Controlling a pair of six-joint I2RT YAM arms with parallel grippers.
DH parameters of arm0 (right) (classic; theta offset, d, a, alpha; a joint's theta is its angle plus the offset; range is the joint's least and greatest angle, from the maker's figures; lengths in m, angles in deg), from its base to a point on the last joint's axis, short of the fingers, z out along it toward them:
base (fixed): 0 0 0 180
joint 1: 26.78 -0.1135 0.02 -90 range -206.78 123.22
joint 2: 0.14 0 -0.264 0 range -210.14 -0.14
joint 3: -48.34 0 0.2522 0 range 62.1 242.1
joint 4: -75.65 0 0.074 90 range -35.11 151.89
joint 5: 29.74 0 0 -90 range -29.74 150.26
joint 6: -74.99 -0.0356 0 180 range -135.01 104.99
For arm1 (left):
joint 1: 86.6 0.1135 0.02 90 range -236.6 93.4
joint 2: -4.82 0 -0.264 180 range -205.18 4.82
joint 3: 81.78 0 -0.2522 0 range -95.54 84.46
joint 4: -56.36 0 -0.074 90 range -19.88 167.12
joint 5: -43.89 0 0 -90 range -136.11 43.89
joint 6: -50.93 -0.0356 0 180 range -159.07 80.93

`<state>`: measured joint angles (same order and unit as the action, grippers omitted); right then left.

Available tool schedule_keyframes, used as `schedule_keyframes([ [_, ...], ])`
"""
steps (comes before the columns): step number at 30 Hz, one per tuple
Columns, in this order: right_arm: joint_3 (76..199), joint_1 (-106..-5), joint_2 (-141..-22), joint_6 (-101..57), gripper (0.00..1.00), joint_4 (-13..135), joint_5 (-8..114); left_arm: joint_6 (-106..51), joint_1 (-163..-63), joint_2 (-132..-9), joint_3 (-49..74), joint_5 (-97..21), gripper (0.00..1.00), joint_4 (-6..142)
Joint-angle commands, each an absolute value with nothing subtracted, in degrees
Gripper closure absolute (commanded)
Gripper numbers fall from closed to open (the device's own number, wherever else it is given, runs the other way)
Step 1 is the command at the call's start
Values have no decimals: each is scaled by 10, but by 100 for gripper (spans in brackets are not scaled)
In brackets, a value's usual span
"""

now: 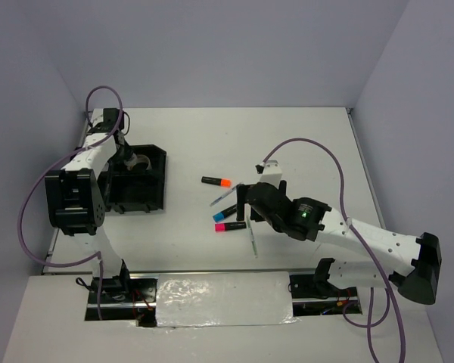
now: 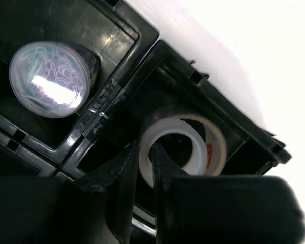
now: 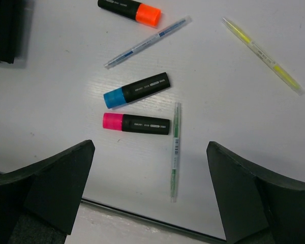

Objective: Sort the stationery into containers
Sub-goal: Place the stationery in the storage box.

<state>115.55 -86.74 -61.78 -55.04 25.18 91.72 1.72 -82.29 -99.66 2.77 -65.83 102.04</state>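
Observation:
The black four-compartment tray (image 1: 153, 198) stands at the left. My left gripper (image 1: 129, 162) is over its far part, opening around the wall of a white tape roll (image 2: 185, 133), one finger inside the ring and one outside, within a compartment (image 2: 244, 133). My right gripper (image 3: 150, 152) is open and empty, hovering above the table over a green pen (image 3: 176, 150). A pink highlighter (image 3: 136, 123), a blue highlighter (image 3: 137, 90), an orange highlighter (image 3: 129, 9), a blue pen (image 3: 147, 42) and a yellow pen (image 3: 262, 55) lie loose on the table.
A clear round tub of coloured paper clips (image 2: 51, 79) sits in the neighbouring compartment. The table's near edge (image 3: 142, 216) runs just below the green pen. Purple cables loop over both arms.

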Motion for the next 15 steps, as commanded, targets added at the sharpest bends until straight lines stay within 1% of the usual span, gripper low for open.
schedule_keyframes([
  [1, 1167, -865, -631, -533, 0, 278, 908, 22, -821, -993, 43, -659, 63, 1001],
  [2, 1168, -865, -633, -532, 0, 277, 905, 23, -820, -999, 37, -657, 49, 1003],
  [4, 1168, -864, -637, -530, 0, 277, 902, 25, -820, -1010, 32, -650, 37, 1009],
  [5, 1166, -865, -638, -527, 0, 276, 901, 28, -820, -1010, 29, -652, 23, 1010],
  [6, 1163, -865, -637, -527, 0, 276, 901, 29, -820, -1005, 29, -652, 18, 1010],
  [8, 1160, -861, -634, -524, 0, 283, 897, 32, -821, -996, 25, -655, 11, 1015],
  [11, 1147, -853, -635, -518, 0, 300, 878, 26, -821, -957, 24, -644, 6, 1010],
  [13, 1140, -851, -639, -518, 0, 310, 870, 7, -826, -918, 22, -617, 5, 1001],
  [15, 1137, -850, -644, -521, 0, 312, 865, -28, -854, -877, 15, -597, 4, 989],
])
